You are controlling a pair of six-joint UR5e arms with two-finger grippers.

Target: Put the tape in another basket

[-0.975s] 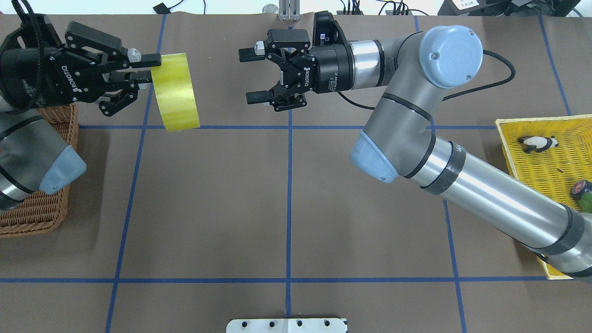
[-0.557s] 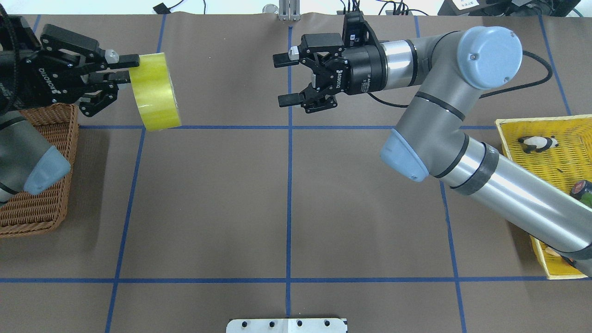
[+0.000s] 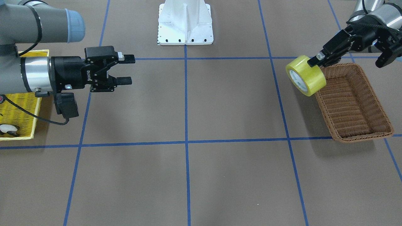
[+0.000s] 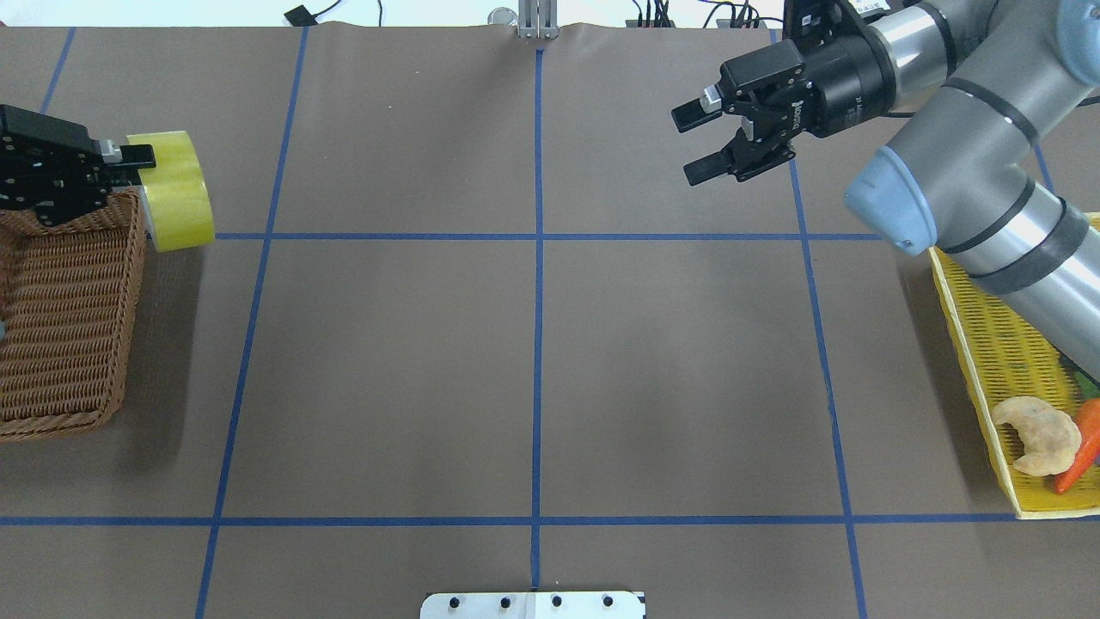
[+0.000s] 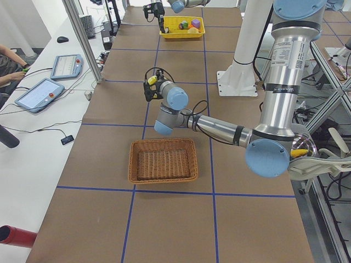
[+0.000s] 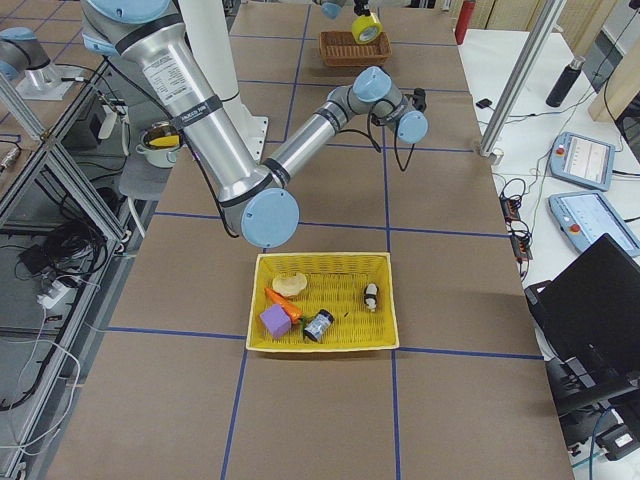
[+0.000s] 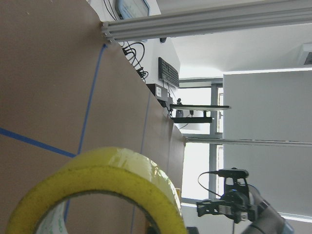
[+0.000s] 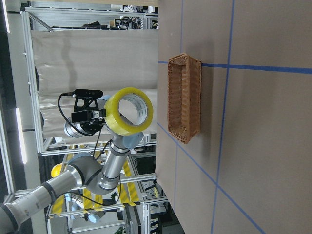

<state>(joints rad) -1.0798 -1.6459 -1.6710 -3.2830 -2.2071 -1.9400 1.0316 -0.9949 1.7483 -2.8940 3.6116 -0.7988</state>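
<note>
1. While the left tool (image 3: 316, 59) is clamped on the wall of the tape (image 3: 306, 75), the roll hangs in the air above the table (image 3: 220, 110). It is by the rim of the basket (image 3: 351, 100) on the side toward the table's middle. It is not over the basket's inside yet.
2. Judging by this, the step in hand is carrying the roll across that rim and setting it down inside.
3. Done well, the roll should come over the middle of the basket's floor. If it is let go on the flared rim, it could tip outward.
4. It should be lowered close to the weave before the fingers part. The sides are low, and a round roll dropped from high up may bounce or roll over them. Laying it on a flat face would steady it.
5. The right tool (image 4: 700, 142), with its fingers apart and nothing between them, is well apart from the basket. It has no part in this step.
</note>
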